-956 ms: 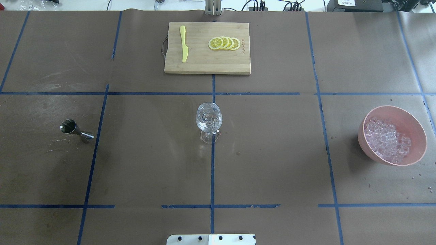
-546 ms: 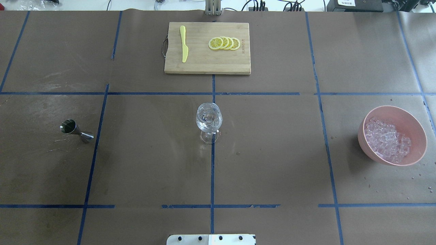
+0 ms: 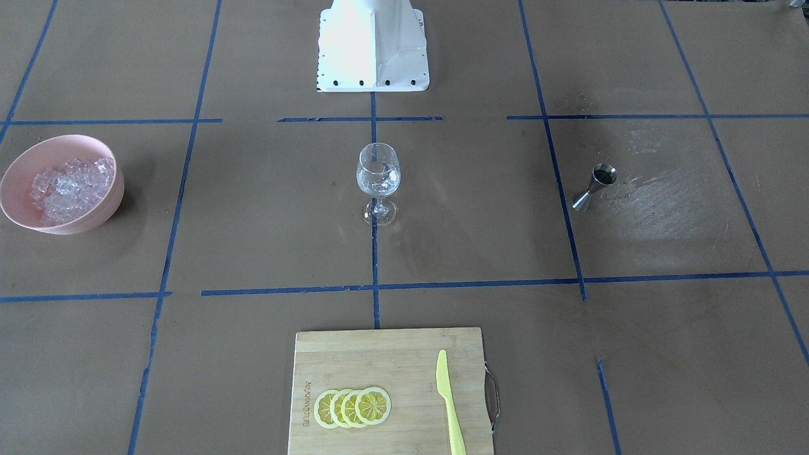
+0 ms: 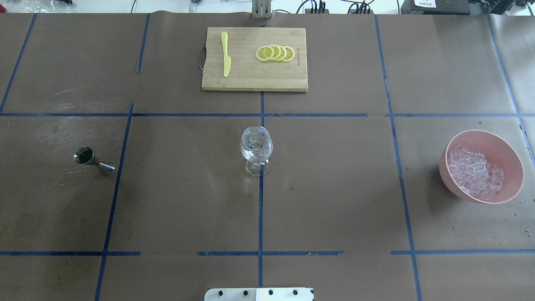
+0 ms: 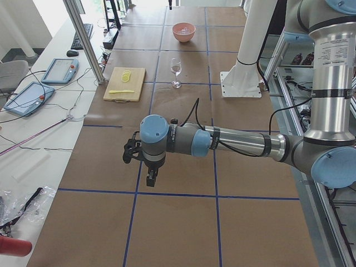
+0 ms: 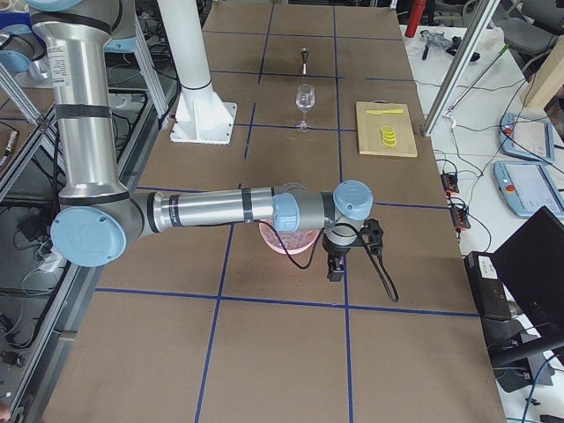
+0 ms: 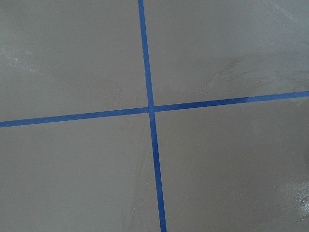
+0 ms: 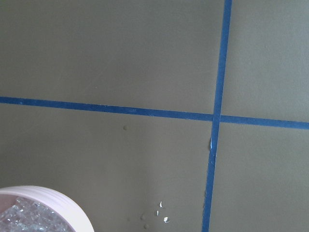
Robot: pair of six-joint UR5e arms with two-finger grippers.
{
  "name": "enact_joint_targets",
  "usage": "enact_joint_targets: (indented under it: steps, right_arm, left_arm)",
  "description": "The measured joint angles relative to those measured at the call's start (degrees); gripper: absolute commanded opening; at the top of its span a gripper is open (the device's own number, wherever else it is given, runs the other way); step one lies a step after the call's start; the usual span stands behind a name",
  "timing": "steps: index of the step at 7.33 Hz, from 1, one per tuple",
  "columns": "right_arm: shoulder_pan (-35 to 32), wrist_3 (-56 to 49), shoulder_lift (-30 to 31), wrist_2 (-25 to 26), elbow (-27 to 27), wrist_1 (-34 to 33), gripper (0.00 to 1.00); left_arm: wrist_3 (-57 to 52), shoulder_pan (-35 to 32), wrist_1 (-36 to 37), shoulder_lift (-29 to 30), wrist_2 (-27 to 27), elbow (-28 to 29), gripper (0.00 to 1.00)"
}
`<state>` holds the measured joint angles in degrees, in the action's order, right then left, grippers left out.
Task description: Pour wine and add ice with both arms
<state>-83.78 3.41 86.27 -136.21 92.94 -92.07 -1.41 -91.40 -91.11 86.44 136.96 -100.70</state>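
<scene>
Many ice cubes (image 4: 474,172) below, beside right jaws.

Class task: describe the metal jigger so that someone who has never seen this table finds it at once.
Start at the wine glass standing in the middle of the brown table. Follow its row to the robot's left, just past a blue tape line, to the jigger. Unlike the glass, it is small, dark metal and hourglass-shaped.

Table (image 4: 334,188): brown paper cover, blue tape (image 4: 260,209) grid.
Side bench (image 5: 33,139): white, w/ cables, 2 tablets (image 5: 58,69), keyboard (image 5: 89,30).
Post (image 5: 84,41): metal, slanted, by bench edge.
Opp. side: dark laptop (image 6: 539,264).
Light: bright, even.
</scene>
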Motion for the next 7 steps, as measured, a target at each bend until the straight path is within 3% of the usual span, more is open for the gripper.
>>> enact_joint_targets:
  steps: [2, 4, 7]
  right_arm:
    - [0.0, 0.0, 0.0, -0.1, 0.0, 0.0, 1.00]
    - [0.0, 0.0, -0.1, -0.2, 1.0, 0.0, 1.00]
    - [0.3, -0.1, -0.7, -0.1, 2.3, 0.1, 1.00]
  left_arm:
    - [-0.2, -0.1, -0.7, -0.4, 2.7, -0.5, 1.00]
    - [-0.2, -0.2, -2.4, -0.8, 9.7, -1.6, 1.00]
    - [2.1, -0.2, -13.7, -0.9, 12.2, -2.8, 1.00]
